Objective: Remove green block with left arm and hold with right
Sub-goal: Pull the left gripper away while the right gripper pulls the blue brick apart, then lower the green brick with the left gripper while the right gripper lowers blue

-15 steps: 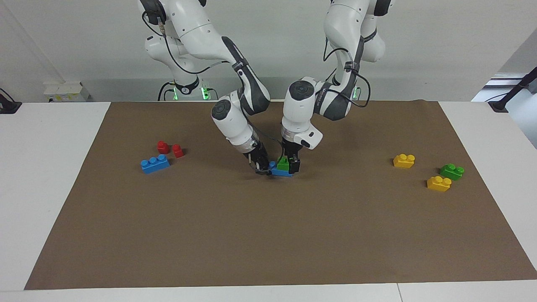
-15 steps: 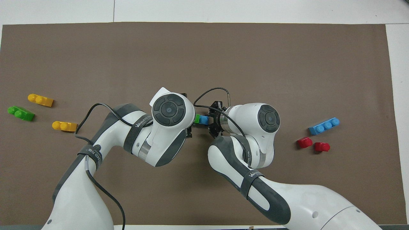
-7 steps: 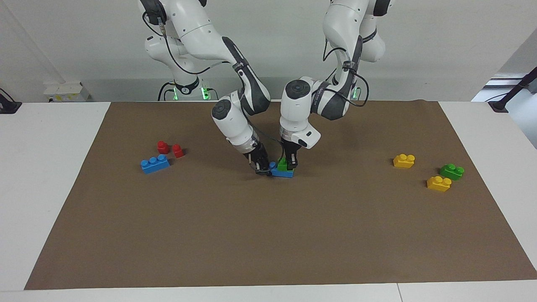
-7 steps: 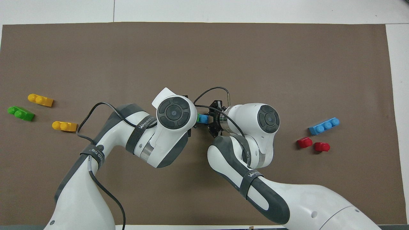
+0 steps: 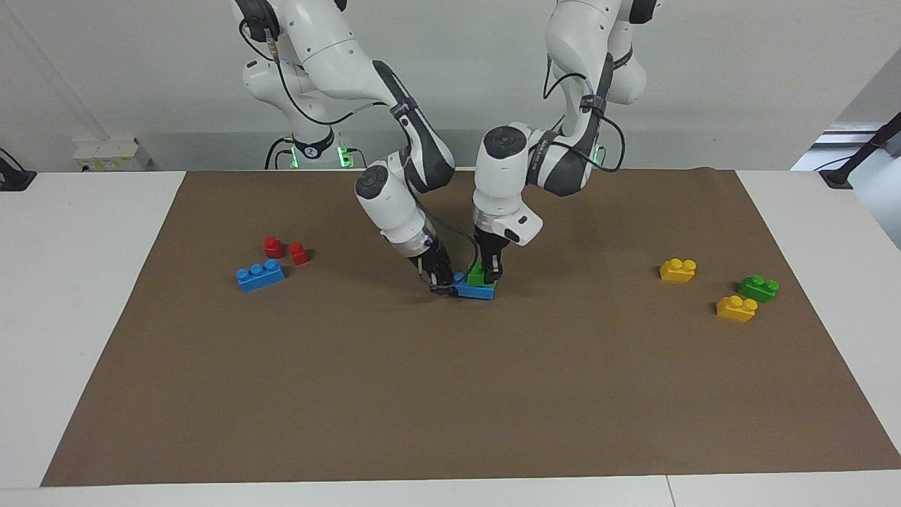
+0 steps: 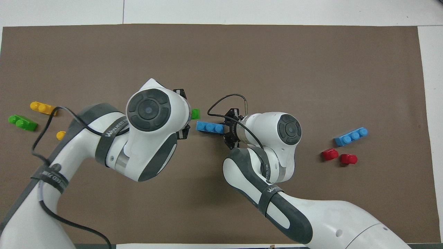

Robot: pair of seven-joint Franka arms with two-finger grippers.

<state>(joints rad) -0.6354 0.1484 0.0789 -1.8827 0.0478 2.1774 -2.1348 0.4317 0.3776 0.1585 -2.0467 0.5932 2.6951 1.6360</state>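
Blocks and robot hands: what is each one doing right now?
green block: pinched by the left gripper; from overhead it looks apart from the blue block.
blue block: on the mat, one end pinched by the right gripper.
left gripper: shut on the green block.
right gripper: shut on the blue block.
second green block: loose, untouched.
second blue block: loose, untouched.

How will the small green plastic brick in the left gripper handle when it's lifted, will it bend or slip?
The small green plastic brick looks moulded and hard: probably stiff, not floppy. It is tiny beside the left gripper shut on it, so likely light. Its glossy flat sides might slip or twist in a shallow pinch.
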